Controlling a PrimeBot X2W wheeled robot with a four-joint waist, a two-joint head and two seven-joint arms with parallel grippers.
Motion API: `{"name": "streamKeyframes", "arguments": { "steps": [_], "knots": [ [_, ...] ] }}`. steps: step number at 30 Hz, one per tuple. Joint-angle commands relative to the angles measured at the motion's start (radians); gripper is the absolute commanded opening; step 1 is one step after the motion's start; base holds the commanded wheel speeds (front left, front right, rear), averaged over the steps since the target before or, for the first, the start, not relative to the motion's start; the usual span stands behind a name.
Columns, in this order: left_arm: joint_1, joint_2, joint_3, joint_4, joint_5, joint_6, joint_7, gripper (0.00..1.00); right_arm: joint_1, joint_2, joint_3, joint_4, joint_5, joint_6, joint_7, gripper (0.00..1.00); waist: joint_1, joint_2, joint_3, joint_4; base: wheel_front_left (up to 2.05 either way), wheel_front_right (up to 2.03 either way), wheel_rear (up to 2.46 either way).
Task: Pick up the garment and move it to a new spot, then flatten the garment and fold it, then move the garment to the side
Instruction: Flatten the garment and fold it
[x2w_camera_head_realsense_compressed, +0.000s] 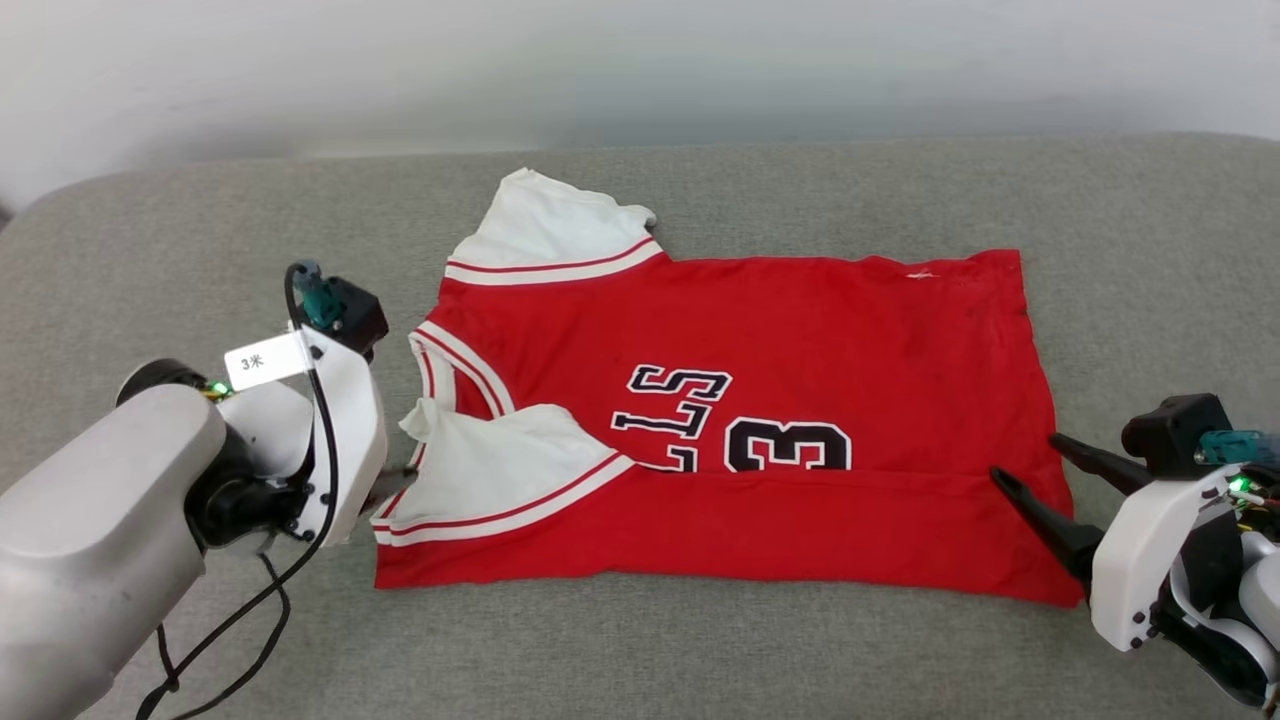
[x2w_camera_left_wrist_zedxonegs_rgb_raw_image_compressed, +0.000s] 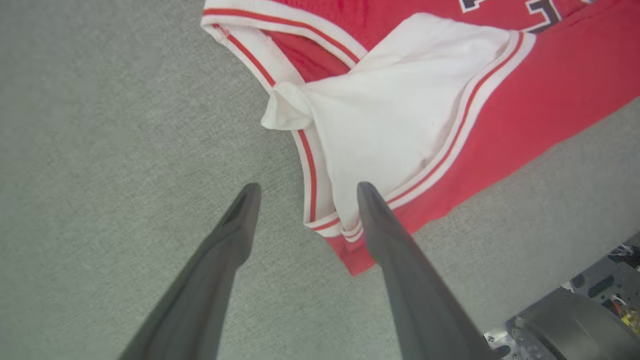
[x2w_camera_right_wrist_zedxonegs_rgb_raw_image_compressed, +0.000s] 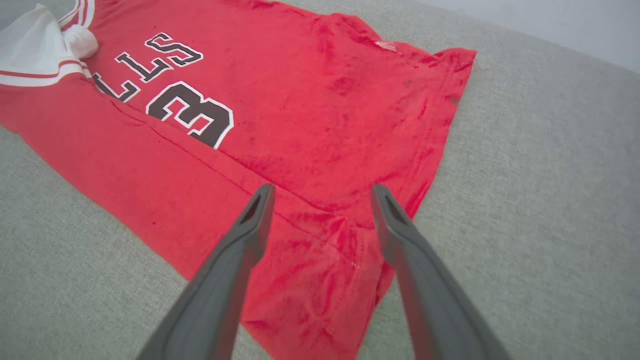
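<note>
Garment (x2w_camera_head_realsense_compressed: 800, 330) lies mid-frame on the grey woven sofa (x2w_camera_head_realsense_compressed: 700, 650). It's soft red fabric, roughly rectangular, with the lower edge folded up over the black lettering and the white sleeve (x2w_camera_head_realsense_compressed: 500, 460) tucked in. You've got both claws spread, holding nothing: left claw (x2w_camera_left_wrist_zedxonegs_rgb_raw_image_compressed: 308, 187) at its lower-left corner, right claw (x2w_camera_head_realsense_compressed: 1028, 458) over the lower-right hem.

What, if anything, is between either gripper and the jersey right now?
Nothing visible. The left gripper hangs open at the near sleeve corner of the garment, one finger over the fabric. The right gripper is open over the near hem corner. The grey cushion lies under both.
</note>
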Motion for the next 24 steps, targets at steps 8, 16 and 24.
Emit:
{"name": "streamKeyframes", "arguments": {
  "steps": [8,16,24],
  "knots": [
    [0.04,0.03,-0.062,0.019,-0.092,0.0,0.174,1.0,-0.021,0.022,-0.011,-0.007,0.005,0.0,0.024,1.0,0.0,0.0,0.03,-0.053,0.0,0.0,0.0],
    [0.113,-0.02,-0.102,0.095,-0.107,0.0,0.156,1.0,-0.04,0.035,-0.007,-0.002,0.007,0.0,0.032,1.0,0.0,0.0,0.053,-0.077,0.0,0.0,0.0],
    [0.131,-0.038,-0.14,0.091,-0.122,-0.001,0.124,0.0,-0.088,-0.01,-0.014,-0.022,0.015,-0.001,0.074,1.0,0.0,0.0,0.033,-0.071,0.0,0.0,0.0]
  ]
}}
